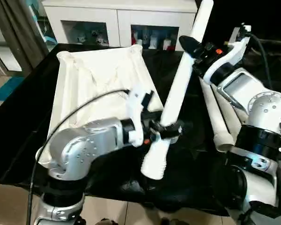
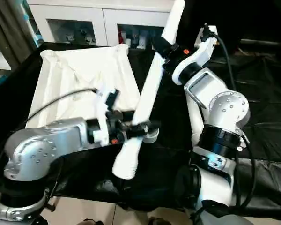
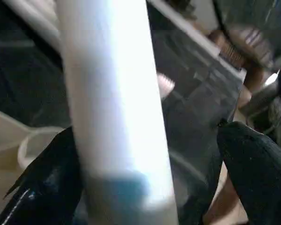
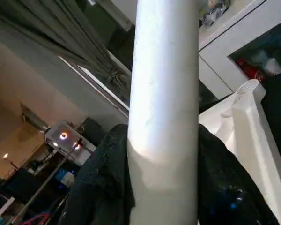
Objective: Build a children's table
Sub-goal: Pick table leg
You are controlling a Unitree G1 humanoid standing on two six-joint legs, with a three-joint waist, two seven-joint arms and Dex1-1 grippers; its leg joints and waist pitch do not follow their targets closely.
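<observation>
- A white table leg (image 1: 180, 89) slants above the black desk (image 1: 23, 117).
- The right end effector (image 1: 193, 50) is clamped on its upper part.
- The left end effector (image 1: 166, 130), fingers spread wide, straddles its lower part.
- The upturned tabletop (image 1: 93, 79) lies behind.
- Two more legs (image 1: 218, 122) lie beside the right arm.

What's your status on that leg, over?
Right gripper shut on table leg, held slanted above the black-covered table. Left gripper open around its lower part. Tabletop upside down behind; spare legs alongside.
</observation>
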